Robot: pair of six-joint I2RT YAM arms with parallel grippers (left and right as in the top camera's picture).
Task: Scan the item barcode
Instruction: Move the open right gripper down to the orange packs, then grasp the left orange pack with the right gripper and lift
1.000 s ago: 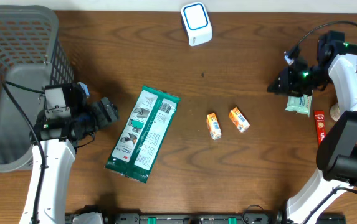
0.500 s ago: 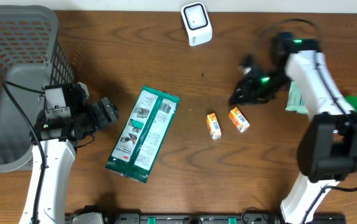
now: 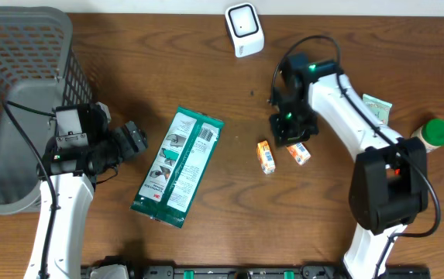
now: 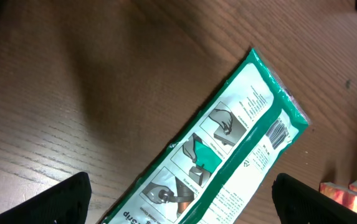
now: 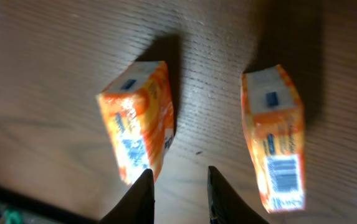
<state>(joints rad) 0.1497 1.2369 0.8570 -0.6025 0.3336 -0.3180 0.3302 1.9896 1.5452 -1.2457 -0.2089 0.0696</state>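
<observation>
The right gripper [image 5: 179, 194], jaws slightly parted and empty, hung over the desk [image 5: 215, 74] between the barcoded orange box [image 5: 276, 140] and the second orange box [image 5: 139, 121]. The left gripper [image 3: 135, 139] gaped wide beside the green packet [image 3: 179, 167]. The scanner [image 3: 243, 29] sat well apart.

In the overhead view the right gripper [image 3: 290, 132] covers one end of a box [image 3: 300, 153]; the right arm [image 3: 344, 99] hides part of a packet [image 3: 379, 108]; the basket [image 3: 20, 46] runs off the left edge; the left wrist view cuts the pouch [image 4: 228, 143] at its bottom edge, the print too small to read.
</observation>
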